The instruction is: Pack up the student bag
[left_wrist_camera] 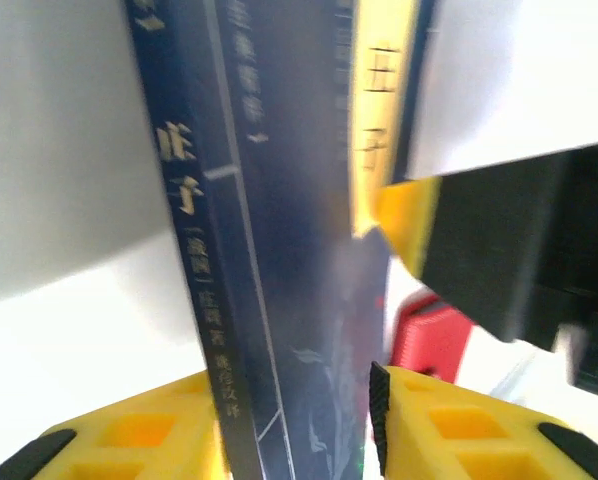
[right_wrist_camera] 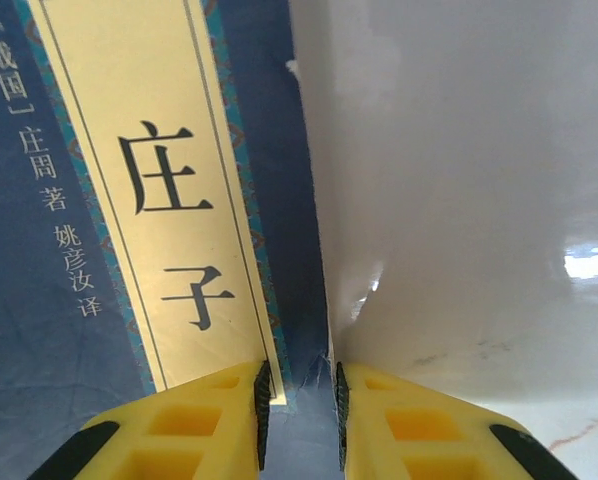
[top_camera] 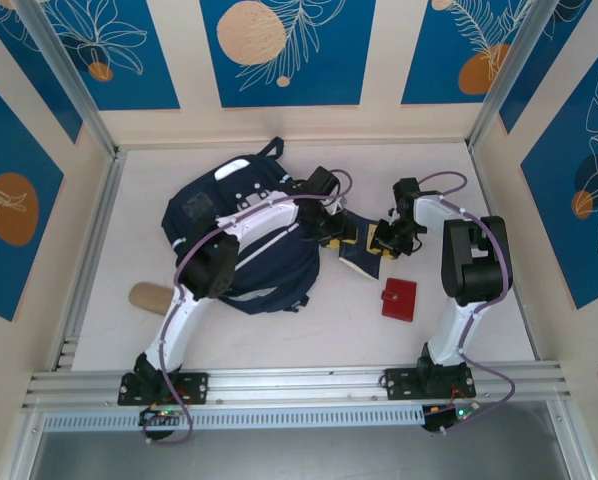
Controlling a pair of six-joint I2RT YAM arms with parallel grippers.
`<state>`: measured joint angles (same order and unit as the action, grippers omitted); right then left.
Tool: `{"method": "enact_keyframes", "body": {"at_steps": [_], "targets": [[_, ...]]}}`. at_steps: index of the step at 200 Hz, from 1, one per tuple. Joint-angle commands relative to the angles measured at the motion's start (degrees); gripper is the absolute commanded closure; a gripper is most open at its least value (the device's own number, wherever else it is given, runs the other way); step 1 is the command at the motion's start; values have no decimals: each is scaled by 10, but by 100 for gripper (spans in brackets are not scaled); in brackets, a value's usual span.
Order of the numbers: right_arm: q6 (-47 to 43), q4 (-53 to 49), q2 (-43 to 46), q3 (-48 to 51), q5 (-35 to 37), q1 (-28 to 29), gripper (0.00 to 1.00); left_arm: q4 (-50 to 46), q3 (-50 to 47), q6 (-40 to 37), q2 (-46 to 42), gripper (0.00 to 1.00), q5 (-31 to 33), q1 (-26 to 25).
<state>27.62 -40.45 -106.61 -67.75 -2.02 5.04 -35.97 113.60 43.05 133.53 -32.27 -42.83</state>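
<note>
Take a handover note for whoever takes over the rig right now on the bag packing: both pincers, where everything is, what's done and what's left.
Left pincer: jaws either side of the navy book near its spine; I can't tell if it grips.
Right pincer: shut on the same book's edge.
Backpack: lying on the table, with the book just to its right between the two pincers.
Red wallet: on the table, right of the bag. Tan object: on the table, near left of the bag.
Done: book in hand.
Left: get the book into the backpack, then probably the wallet and tan object.
</note>
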Motion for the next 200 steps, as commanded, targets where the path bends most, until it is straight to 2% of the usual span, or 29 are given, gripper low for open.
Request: {"method": "enact_keyframes", "body": {"at_steps": [1, 38, 51, 88, 130, 147, 174, 200], "targets": [[-1, -3, -11, 11, -44, 10, 74, 46, -14, 9, -22, 62, -68, -14], [2, -1, -3, 14, -42, 7, 73, 27, -12, 4, -18, 68, -33, -13], [5, 1, 7, 16, -40, 4, 72, 14, -10, -2, -19, 75, -14, -12], [20, 28, 79, 34, -50, -3, 53, 3, -23, -21, -57, 95, 33, -7], [49, 69, 188, 48, -116, -12, 33, 24, -76, -40, -169, 96, 87, 17], [72, 103, 231, 55, -163, -11, 29, 31, -107, -40, -220, 96, 116, 41], [149, 216, 297, 88, -222, 8, 21, 74, -176, -9, -301, 97, 139, 90], [270, 356, 323, 121, -250, 52, 14, 148, -256, 49, -376, 97, 141, 137]]}}
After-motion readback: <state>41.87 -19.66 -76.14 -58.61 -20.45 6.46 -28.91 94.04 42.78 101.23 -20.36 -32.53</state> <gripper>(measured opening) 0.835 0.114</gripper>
